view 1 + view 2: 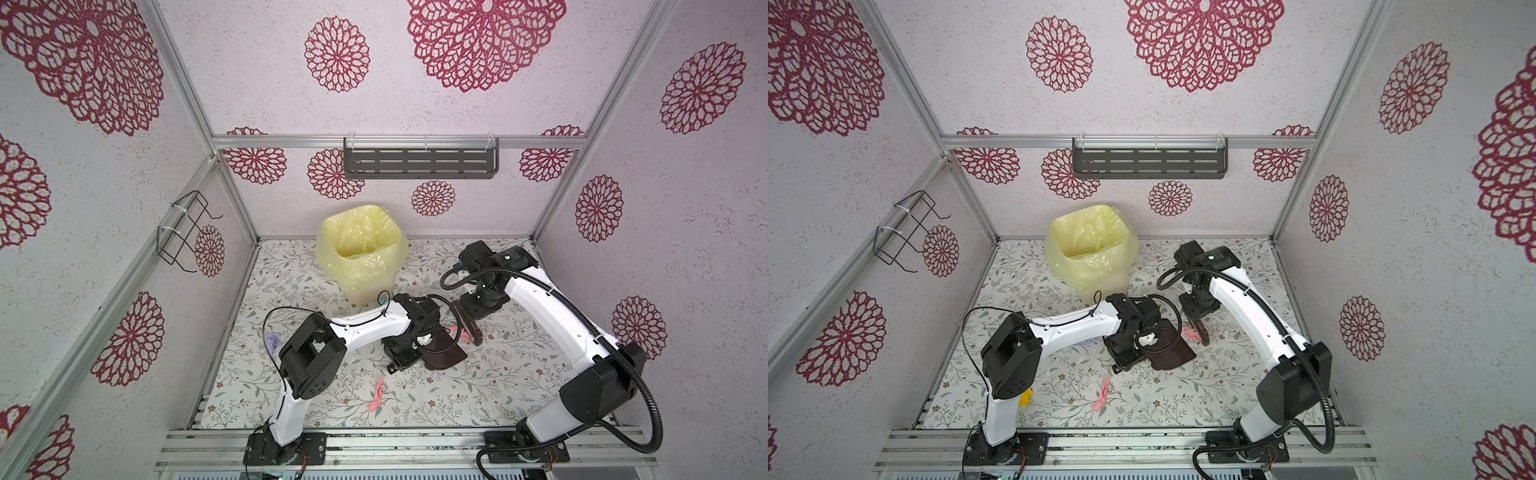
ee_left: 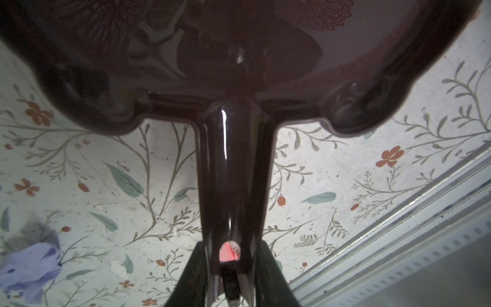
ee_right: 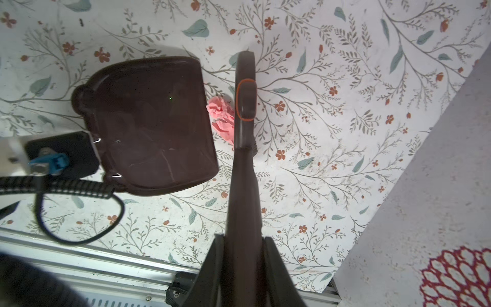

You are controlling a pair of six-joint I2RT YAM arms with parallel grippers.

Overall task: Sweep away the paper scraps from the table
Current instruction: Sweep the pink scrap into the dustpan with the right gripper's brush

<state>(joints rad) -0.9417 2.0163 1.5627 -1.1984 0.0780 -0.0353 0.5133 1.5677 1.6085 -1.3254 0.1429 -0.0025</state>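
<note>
Floral table [image 1: 498,374], seen in a top view. Left gripper [image 2: 231,261] clamped on dustpan [image 3: 151,125] handle, mouth flat toward 1 o'clock to catch. Right gripper [image 3: 241,255] clamped on brush [image 3: 245,101], bristles behind pink wad [image 3: 221,119], placed to push it panward. Other paper scraps: pink strip [image 1: 377,397] at dustpan's 7 o'clock, lilac wad [image 1: 274,341] at 9. Bin [image 1: 359,253] at 11, presumably for emptying.

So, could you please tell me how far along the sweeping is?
Nothing looks collected yet: the dustpan looks empty. In hand: the left gripper holds it, and the right gripper holds the brush beside a pink scrap at the pan's lip. Left: a second pink scrap, a lilac scrap and a yellow scrap.
</note>
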